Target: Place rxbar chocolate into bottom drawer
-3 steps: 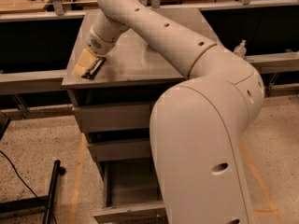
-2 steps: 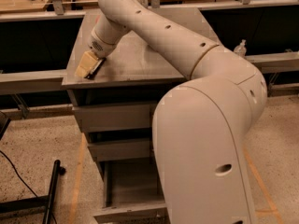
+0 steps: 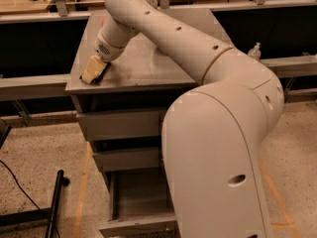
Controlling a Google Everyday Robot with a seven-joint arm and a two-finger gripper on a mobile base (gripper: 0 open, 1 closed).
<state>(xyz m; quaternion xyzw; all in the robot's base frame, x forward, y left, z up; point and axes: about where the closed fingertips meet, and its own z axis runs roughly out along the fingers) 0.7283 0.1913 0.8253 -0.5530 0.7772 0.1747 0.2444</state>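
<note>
My gripper (image 3: pixel 92 71) is at the front left corner of the grey cabinet top (image 3: pixel 148 63), pointing down at it. A dark flat piece, the rxbar chocolate (image 3: pixel 102 73), shows right under and beside the gripper, lying on the cabinet top; most of it is hidden by the gripper. The bottom drawer (image 3: pixel 136 195) is pulled out at the base of the cabinet, and its tray is partly hidden behind my arm (image 3: pixel 218 133).
Two upper drawers (image 3: pixel 121 124) are closed. A black stand (image 3: pixel 54 202) lies on the floor at the lower left. Metal rails (image 3: pixel 29 86) run on both sides of the cabinet. A small bottle (image 3: pixel 254 51) stands at the right.
The gripper has shifted very slightly down toward the cabinet's front edge. Nothing else has moved.
</note>
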